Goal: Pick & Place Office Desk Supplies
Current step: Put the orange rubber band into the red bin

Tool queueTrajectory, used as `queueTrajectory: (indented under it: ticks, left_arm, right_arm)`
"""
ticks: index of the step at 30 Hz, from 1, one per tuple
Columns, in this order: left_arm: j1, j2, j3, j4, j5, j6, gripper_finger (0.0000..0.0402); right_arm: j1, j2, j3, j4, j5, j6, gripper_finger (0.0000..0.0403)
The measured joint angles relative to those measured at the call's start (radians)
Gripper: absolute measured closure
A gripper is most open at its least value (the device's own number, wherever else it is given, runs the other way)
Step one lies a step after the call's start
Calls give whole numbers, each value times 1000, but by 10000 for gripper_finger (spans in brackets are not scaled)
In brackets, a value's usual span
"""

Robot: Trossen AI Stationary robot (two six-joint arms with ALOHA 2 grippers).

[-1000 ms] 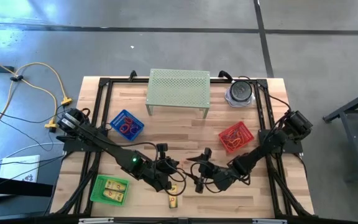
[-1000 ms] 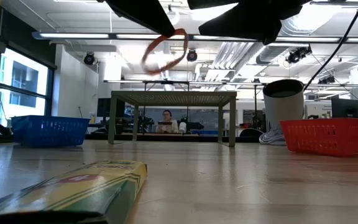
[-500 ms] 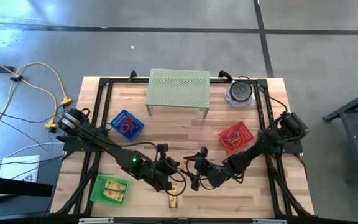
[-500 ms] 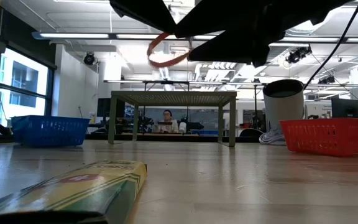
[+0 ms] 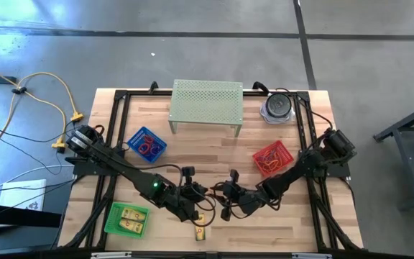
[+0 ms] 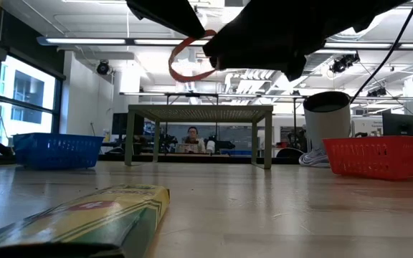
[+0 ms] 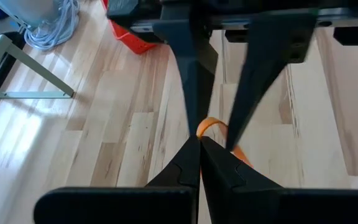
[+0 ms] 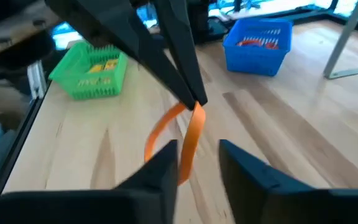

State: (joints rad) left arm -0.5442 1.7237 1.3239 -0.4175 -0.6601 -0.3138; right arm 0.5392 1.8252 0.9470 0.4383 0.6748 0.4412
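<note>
The left gripper [image 7: 199, 144] is pinched tight on an orange rubber band [image 8: 182, 140], holding it in the air above the front middle of the table [image 5: 214, 151]. The right gripper [image 8: 196, 155] faces it with fingers parted, one on each side of the hanging loop, apparently set to take it.

The main risk is a fumbled handover: if the left lets go before the right has closed, the band drops; if both pull, it stretches and snaps away. The two grippers are also very close and could knock together.

From above, the band is hidden beneath the dark arms. From table height both grippers are cut off at the top, so I cannot tell whether the right fingers touch the band.
</note>
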Motion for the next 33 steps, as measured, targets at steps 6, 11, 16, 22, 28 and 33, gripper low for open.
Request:
queueTrajectory:
  ticks: [6, 11, 16, 22, 28, 33]
  left_arm:
    - [0, 0, 0, 0, 8, 10, 401]
    - [0, 0, 0, 0, 8, 10, 401]
    - [0, 0, 0, 0, 9, 10, 401]
    - [0, 0, 0, -1, 10, 10, 401]
    - [-4, 0, 0, 0, 9, 53, 401]
    - [-5, 0, 0, 3, 9, 72, 399]
  right_arm:
    - [-5, 0, 0, -11, -50, -2, 395]
    - [-5, 0, 0, -10, -50, -8, 399]
    - [-5, 0, 0, -10, -50, -9, 399]
    - [-5, 0, 0, -10, -50, -9, 399]
    - [-2, 0, 0, -10, -50, -17, 400]
    - [-2, 0, 0, -10, -50, -19, 400]
